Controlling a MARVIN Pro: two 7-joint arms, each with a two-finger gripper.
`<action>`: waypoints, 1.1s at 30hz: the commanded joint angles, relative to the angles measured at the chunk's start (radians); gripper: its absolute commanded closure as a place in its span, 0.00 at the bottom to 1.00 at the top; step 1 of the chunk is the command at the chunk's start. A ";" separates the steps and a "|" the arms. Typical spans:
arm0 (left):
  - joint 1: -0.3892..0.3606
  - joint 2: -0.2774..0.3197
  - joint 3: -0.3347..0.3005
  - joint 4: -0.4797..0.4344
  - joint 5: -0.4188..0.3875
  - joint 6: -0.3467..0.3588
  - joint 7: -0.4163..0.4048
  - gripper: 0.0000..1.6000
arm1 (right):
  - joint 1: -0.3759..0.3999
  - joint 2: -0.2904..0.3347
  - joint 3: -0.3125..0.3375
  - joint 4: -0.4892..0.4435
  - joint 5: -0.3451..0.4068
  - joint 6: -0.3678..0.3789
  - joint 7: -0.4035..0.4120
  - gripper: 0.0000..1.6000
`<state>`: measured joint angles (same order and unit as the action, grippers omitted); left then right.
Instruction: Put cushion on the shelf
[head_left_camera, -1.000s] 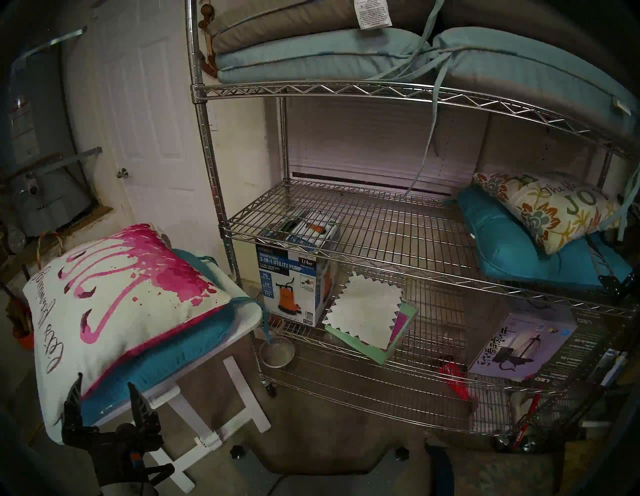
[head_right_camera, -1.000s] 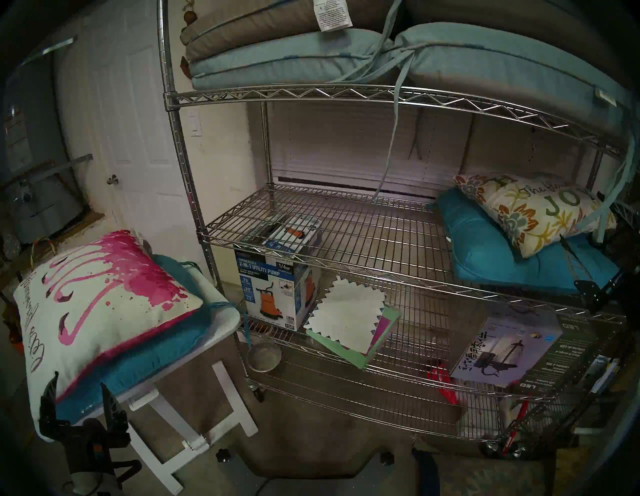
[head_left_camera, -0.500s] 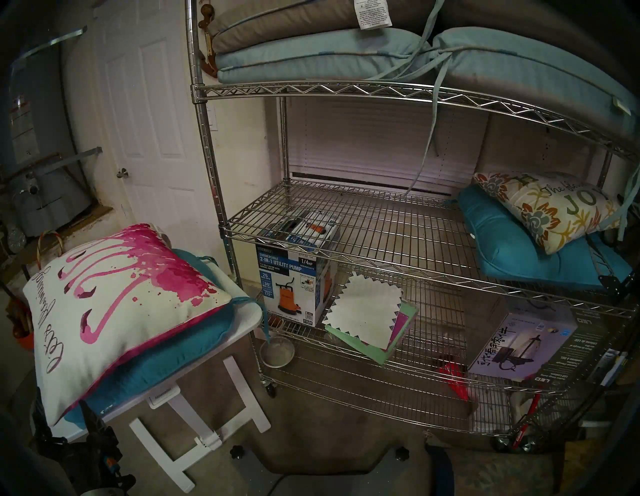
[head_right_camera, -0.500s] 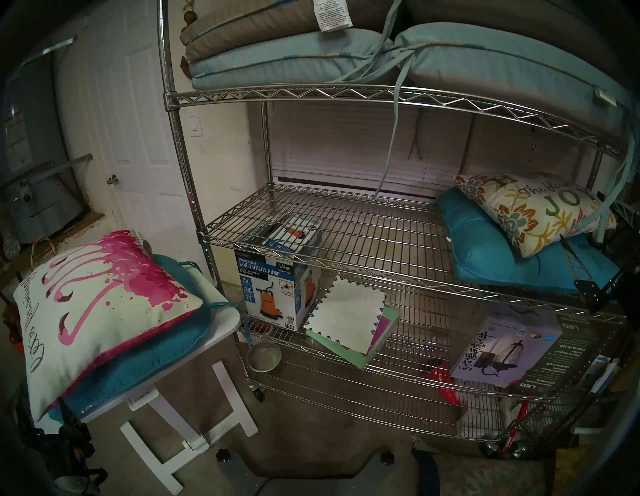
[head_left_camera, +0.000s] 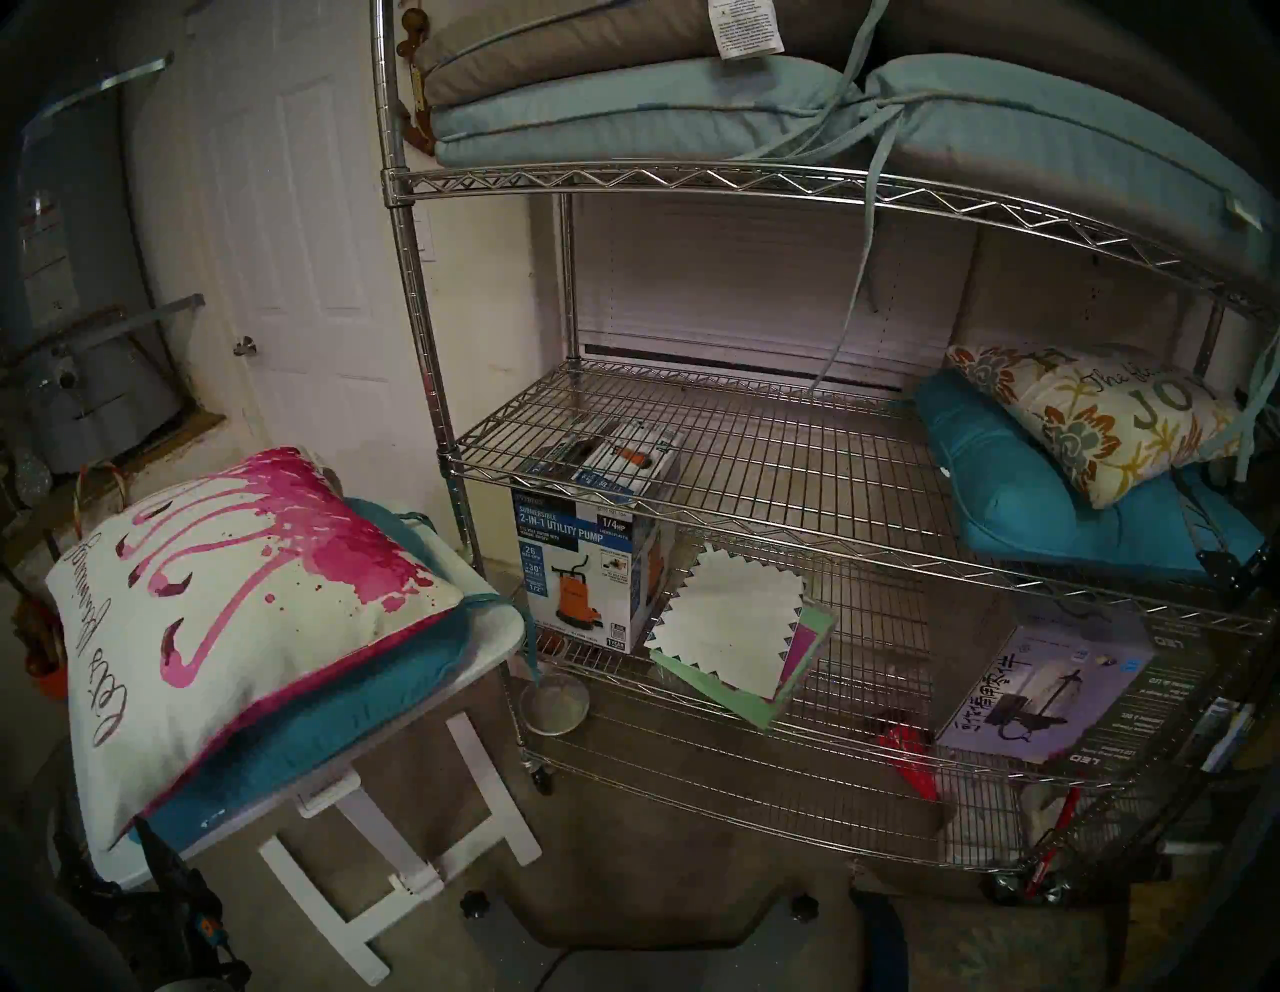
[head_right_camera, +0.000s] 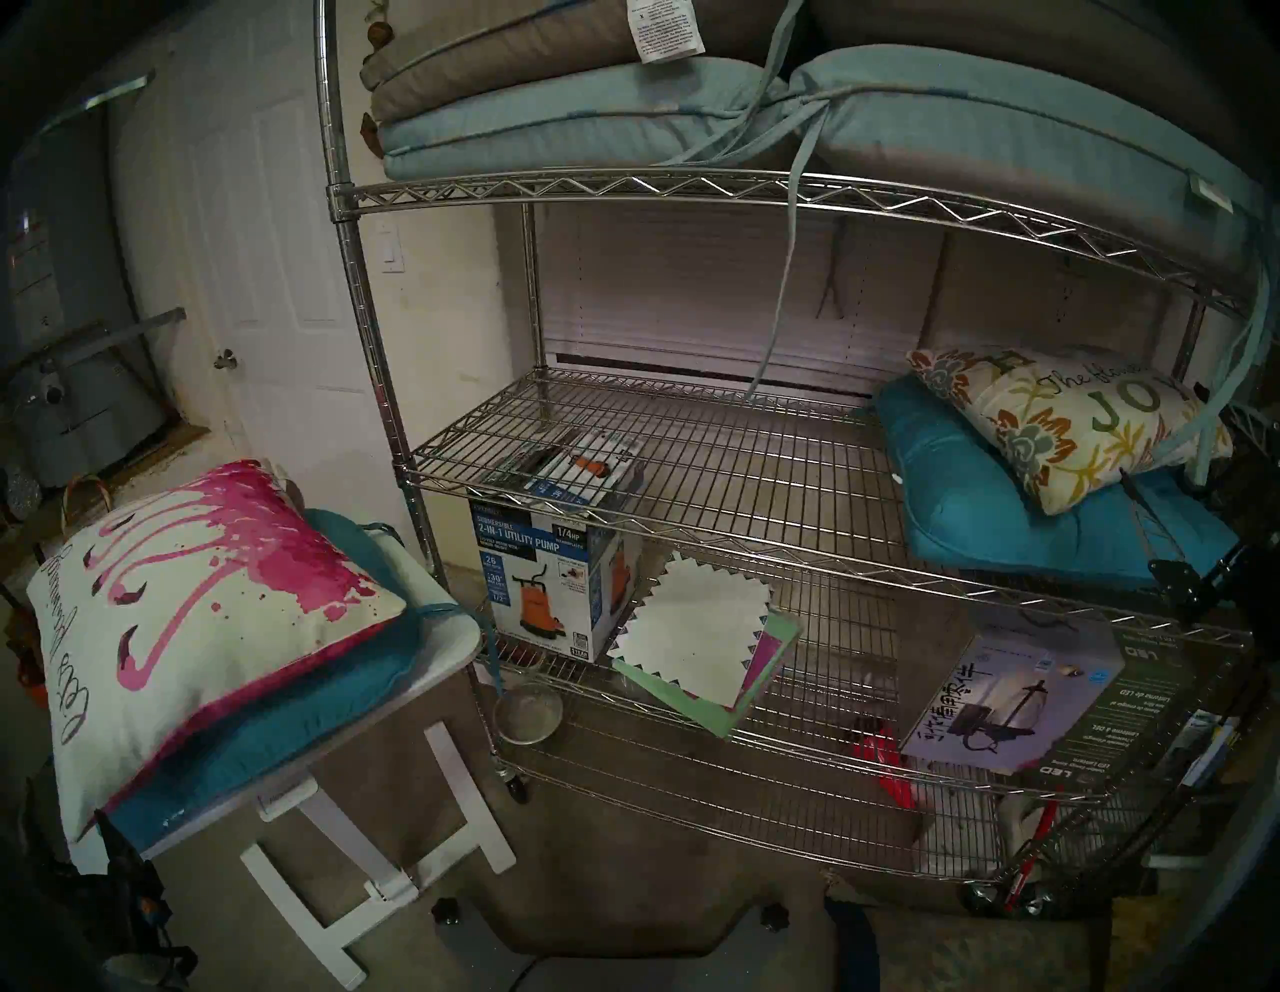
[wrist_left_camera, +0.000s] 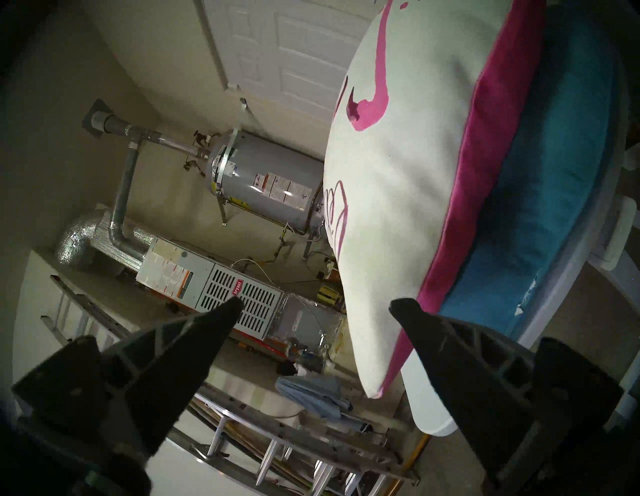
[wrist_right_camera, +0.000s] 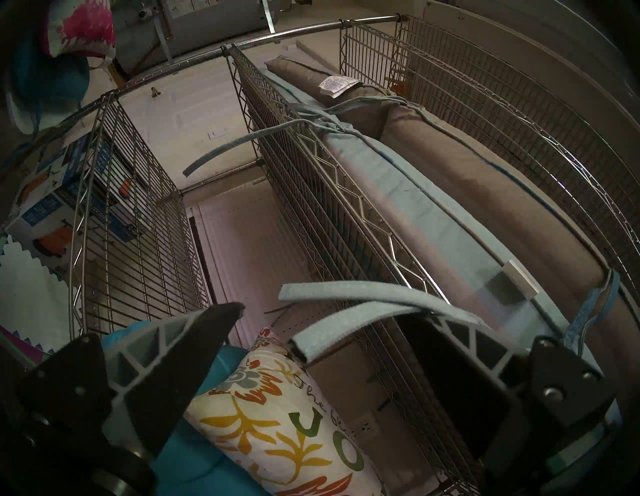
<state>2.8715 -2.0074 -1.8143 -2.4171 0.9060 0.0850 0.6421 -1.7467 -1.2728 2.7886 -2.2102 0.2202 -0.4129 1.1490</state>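
Observation:
A white cushion with a pink flamingo print (head_left_camera: 242, 609) lies on a teal cushion (head_left_camera: 332, 720) on the small white folding table (head_left_camera: 500, 623), left of the chrome wire shelf (head_left_camera: 692, 450). My left gripper (wrist_left_camera: 313, 306) is open at the white cushion's near corner (wrist_left_camera: 374, 346), low at the table's front-left; in the head view only one finger (head_left_camera: 158, 855) shows. My right gripper (wrist_right_camera: 329, 315) is open and empty on the shelf's middle tier, over a floral cushion (wrist_right_camera: 277, 415) on another teal cushion (head_left_camera: 1025, 499). Light blue tie straps (wrist_right_camera: 381, 304) drape over its right finger.
Folded grey and pale blue seat cushions (head_left_camera: 623, 111) fill the upper tier. The lower tier holds a pump box (head_left_camera: 589, 561), a stack of paper (head_left_camera: 734, 637) and a lantern box (head_left_camera: 1039, 693). A water heater (wrist_left_camera: 266, 180), furnace (wrist_left_camera: 214, 287) and ladder (wrist_left_camera: 277, 450) stand left of the table.
My left gripper has dropped down and to the left, away from the cushions' front edge, and has mostly left the head view. The cushions and the right arm have not moved.

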 joint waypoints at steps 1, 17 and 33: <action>0.008 0.000 0.004 0.003 -0.014 0.031 -0.018 0.00 | 0.002 0.001 0.002 -0.010 0.005 -0.001 -0.001 0.00; 0.008 0.000 -0.052 0.031 -0.065 0.054 -0.107 0.00 | 0.003 0.001 0.002 -0.010 0.006 -0.001 -0.001 0.00; 0.008 0.005 -0.164 -0.026 -0.102 0.025 -0.245 0.00 | 0.003 0.000 0.003 -0.011 0.006 -0.001 0.000 0.00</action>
<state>2.8715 -2.0076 -1.9481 -2.4036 0.8126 0.1118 0.4162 -1.7460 -1.2731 2.7889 -2.2105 0.2207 -0.4129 1.1499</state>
